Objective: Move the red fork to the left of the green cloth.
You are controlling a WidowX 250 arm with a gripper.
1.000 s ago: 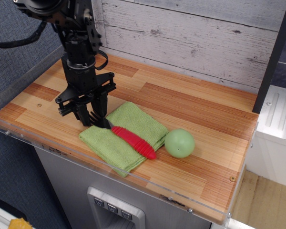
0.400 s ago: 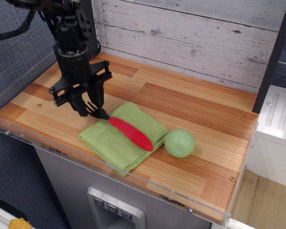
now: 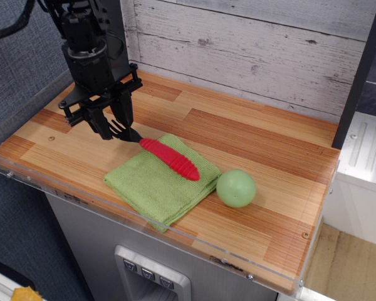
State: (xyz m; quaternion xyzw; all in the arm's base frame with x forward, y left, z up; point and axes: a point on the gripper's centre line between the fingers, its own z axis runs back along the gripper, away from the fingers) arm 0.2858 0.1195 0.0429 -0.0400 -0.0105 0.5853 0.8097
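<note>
The red fork [image 3: 170, 159] has a ribbed red handle and dark tines. My gripper [image 3: 114, 128] is shut on its tine end and holds it lifted, with the handle slanting down to the right over the green cloth [image 3: 160, 180]. The cloth lies flat near the table's front edge, left of centre. The gripper is above the cloth's upper left corner.
A pale green ball [image 3: 235, 187] rests just right of the cloth. The wooden table [image 3: 269, 163] has a clear plastic rim along its front and right edges. A plank wall stands behind. Bare wood lies left of the cloth.
My gripper has risen and moved up and to the left, carrying the fork by its tines. The handle has come off the cloth's right part.
</note>
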